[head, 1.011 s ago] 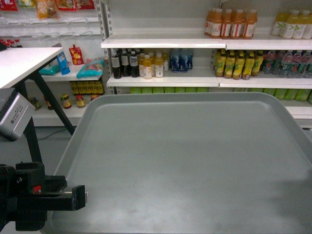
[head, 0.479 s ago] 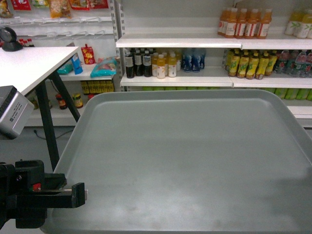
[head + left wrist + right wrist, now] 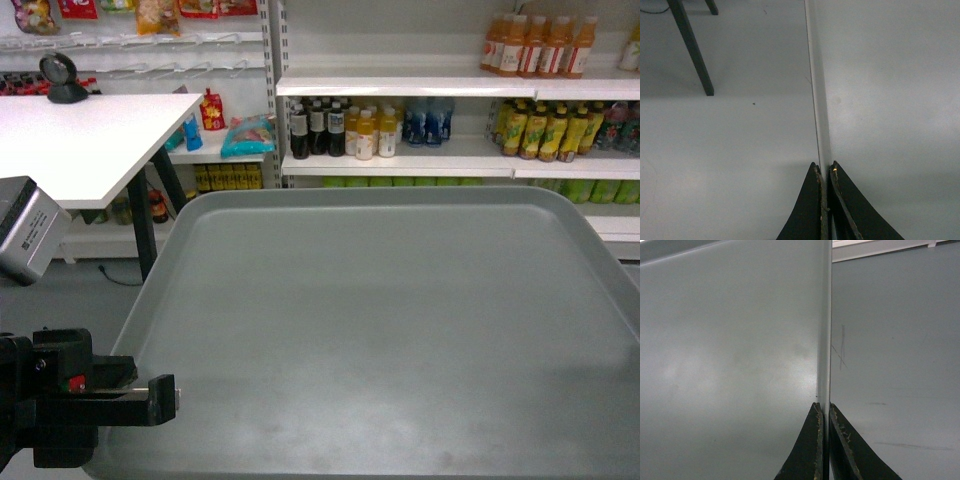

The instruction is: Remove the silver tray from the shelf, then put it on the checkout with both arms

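Observation:
The silver tray point(image 3: 390, 320) hangs level in the air and fills most of the head view. My left gripper point(image 3: 150, 392) is at its left edge. In the left wrist view this gripper point(image 3: 823, 167) is shut on the tray's point(image 3: 890, 90) thin rim. My right gripper point(image 3: 823, 407) is shut on the opposite rim of the tray point(image 3: 730, 340); it is out of the head view. The checkout point(image 3: 80, 140) stands at the upper left, beyond the tray's left corner. The shelf point(image 3: 400, 85) runs across the back.
Bottles of drinks point(image 3: 350, 130) fill the shelf boards behind the tray, and snack packs point(image 3: 245, 135) lie on a lower board. A small dark object point(image 3: 62, 78) stands on the checkout. A dark checkout leg point(image 3: 692, 50) stands on the grey floor point(image 3: 890, 365).
The whole background has slid to the right in the head view, and more of the checkout has come into view at the left. The tray and my left gripper keep their place in the frame.

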Robot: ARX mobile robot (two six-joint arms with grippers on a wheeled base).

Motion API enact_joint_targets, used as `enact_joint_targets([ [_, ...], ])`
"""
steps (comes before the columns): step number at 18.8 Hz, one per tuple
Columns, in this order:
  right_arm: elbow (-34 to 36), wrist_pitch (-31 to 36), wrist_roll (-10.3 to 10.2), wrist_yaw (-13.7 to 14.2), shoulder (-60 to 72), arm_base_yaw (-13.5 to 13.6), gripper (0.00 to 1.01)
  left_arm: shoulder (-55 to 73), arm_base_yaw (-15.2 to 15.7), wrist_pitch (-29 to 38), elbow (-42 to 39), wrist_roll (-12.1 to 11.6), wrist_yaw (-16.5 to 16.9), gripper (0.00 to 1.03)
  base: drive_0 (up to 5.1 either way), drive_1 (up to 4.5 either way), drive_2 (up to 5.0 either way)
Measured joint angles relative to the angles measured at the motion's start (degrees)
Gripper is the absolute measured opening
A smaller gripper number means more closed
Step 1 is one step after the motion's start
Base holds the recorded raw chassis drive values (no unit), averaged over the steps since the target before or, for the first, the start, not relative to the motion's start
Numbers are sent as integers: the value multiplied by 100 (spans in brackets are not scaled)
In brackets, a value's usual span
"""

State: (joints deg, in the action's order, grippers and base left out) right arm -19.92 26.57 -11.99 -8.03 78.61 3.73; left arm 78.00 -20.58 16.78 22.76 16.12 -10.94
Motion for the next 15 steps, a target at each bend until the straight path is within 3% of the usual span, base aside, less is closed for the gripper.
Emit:
enact_joint_targets([
  [15, 0, 7, 0, 0, 0, 0, 2, 0, 0, 9, 2, -2, 0, 2, -505, 239, 239],
])
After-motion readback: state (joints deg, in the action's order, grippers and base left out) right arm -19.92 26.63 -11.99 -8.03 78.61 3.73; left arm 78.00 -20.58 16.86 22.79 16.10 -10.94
